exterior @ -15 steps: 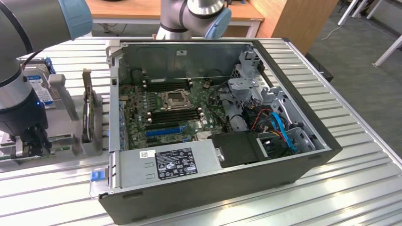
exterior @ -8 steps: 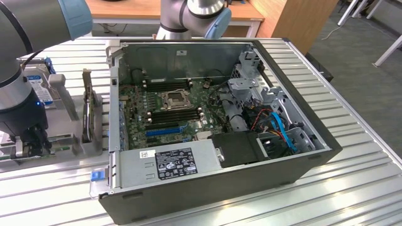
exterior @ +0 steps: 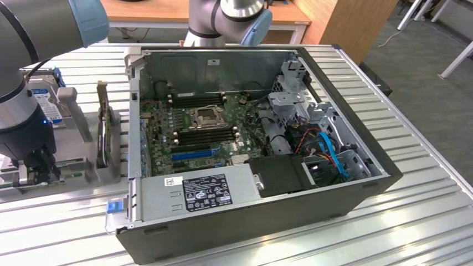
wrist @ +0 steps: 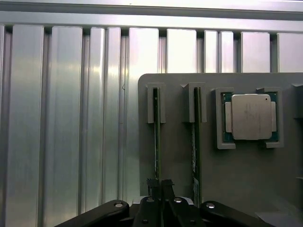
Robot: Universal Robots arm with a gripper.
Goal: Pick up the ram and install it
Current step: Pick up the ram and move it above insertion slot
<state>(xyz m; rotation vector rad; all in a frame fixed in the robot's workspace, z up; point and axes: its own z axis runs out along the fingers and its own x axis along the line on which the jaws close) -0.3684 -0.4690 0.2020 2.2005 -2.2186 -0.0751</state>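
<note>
- The hand (wrist: pixel 160 183) is drawn nearly together around the middle of the ram (wrist: pixel 155 137), pinching the thin green board between its fingertips (wrist: pixel 166 185).
- The ram stands on its long edge in a narrow groove of a grey holder (wrist: pixel 175 156). Its far end sits in a raised bracket of that holder.
- A second stick (wrist: pixel 195 137) stands on edge in the next groove, parallel to the ram and apart from it.
- A silver-capped processor chip (wrist: pixel 251 117) lies flat in a framed recess of the holder, on the far side of the second stick from the ram.
- The holder rests on a ribbed metal surface (exterior: pixel 414 221).
- In the exterior view, the arm (exterior: pixel 22 83) reaches down with the hand (exterior: pixel 41 169) low over the holder, at the exterior view's left of an open computer case (exterior: pixel 244 233).
- The case lies on its side on the surface, showing the motherboard (exterior: pixel 159 138), its long black slots (exterior: pixel 207 133) and a labelled power supply (exterior: pixel 159 194).
- A blue-labelled hard drive (exterior: pixel 41 97) stands behind the arm.
</note>
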